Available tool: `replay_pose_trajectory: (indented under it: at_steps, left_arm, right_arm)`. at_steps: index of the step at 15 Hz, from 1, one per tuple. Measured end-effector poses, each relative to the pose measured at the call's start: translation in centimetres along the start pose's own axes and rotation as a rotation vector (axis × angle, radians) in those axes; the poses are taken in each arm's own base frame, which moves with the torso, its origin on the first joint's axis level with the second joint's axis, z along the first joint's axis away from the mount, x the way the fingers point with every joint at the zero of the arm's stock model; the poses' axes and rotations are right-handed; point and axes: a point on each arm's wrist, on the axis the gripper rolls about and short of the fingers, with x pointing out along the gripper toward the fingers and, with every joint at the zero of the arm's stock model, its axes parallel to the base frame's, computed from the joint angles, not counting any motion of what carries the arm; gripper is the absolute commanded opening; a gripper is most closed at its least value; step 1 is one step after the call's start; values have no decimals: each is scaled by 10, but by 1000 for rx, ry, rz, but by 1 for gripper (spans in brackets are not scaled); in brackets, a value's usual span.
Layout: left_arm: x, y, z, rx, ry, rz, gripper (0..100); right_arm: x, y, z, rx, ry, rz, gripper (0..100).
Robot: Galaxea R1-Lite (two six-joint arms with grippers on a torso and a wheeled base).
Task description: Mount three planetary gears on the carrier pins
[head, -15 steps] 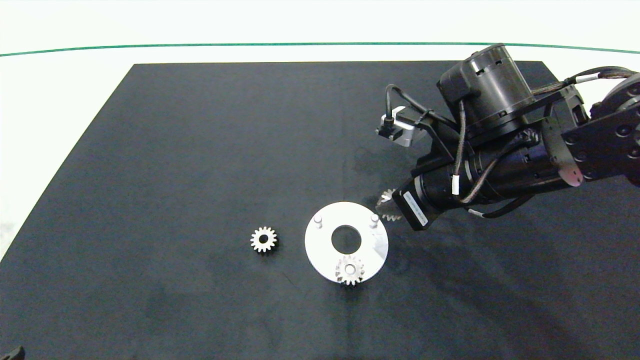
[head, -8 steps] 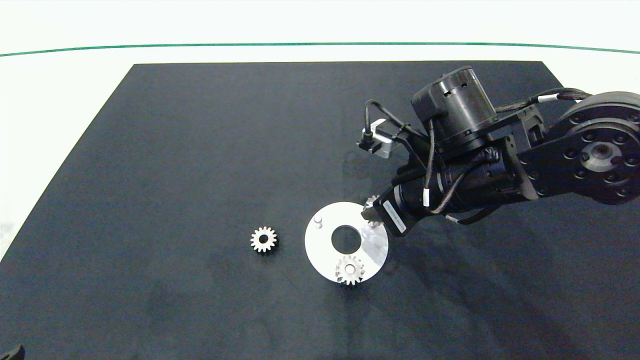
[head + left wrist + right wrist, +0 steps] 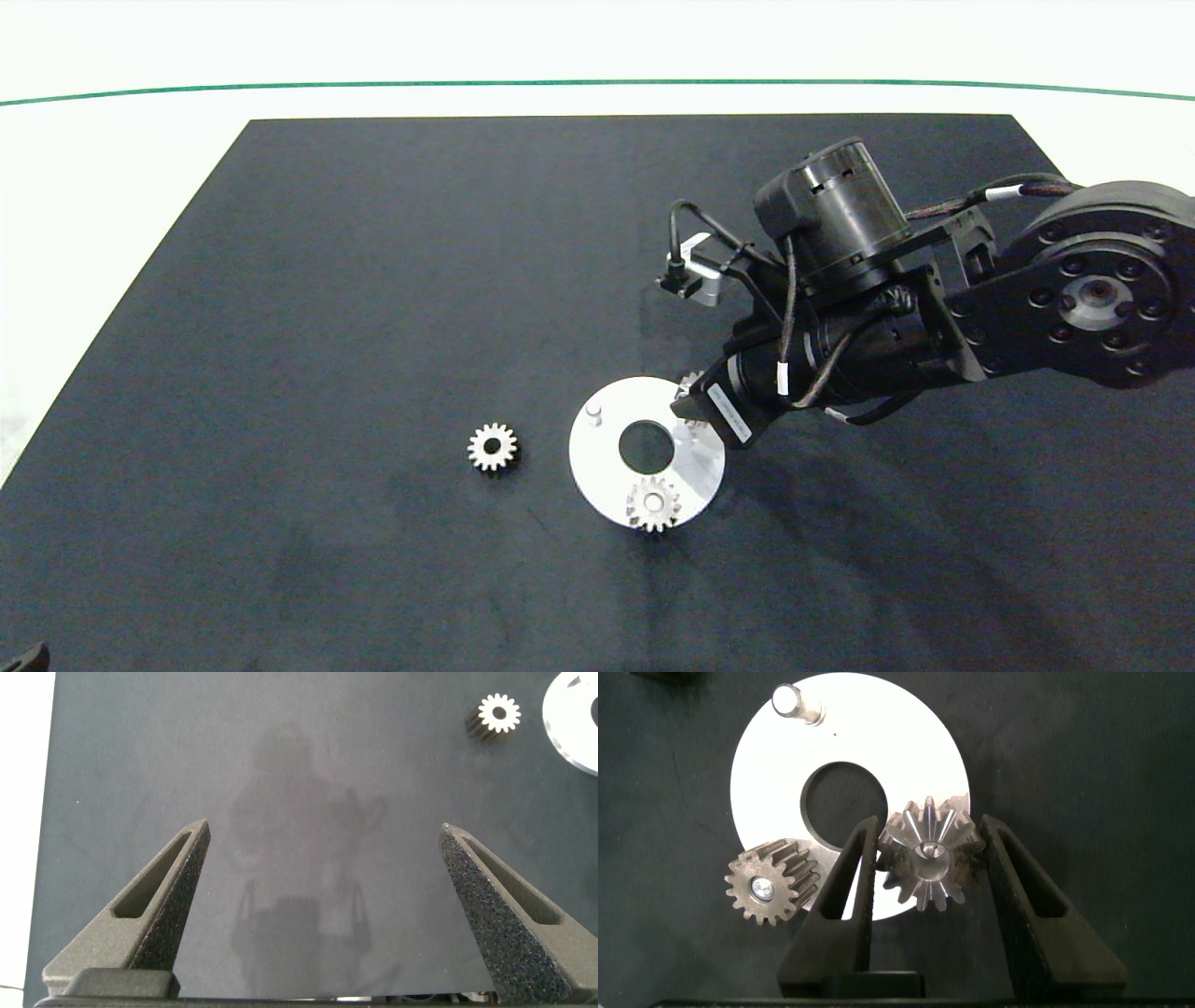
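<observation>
At 6 o'clock on the white disc (image 3: 597, 471), one gear (image 3: 653, 504) already sits on its pin. Right gripper (image 3: 920, 854) pinches the second gear (image 3: 926, 854) over the 2 o'clock pin; the pin tip shows through the bore. Your risk: the gear looks tilted, so pressing down could jam it on the pin or push the disc sideways. Letting go too soon could drop it cocked. Pin (image 3: 595, 412) at 10 o'clock is bare. Third gear (image 3: 491, 447) lies on the black mat (image 3: 373, 280), just beside the disc at 9 o'clock. Left gripper (image 3: 322, 905) hangs spread wide, empty, well clear.
</observation>
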Motion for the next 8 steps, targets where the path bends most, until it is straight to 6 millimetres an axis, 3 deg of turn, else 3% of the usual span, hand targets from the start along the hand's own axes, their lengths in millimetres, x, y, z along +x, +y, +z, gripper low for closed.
replay_pose_trajectory:
  at_steps: [8]
  left_arm:
    - [0,0,0,-2,-1,0,100]
  right_arm:
    - [2,-1,-2,0,10,-2,0]
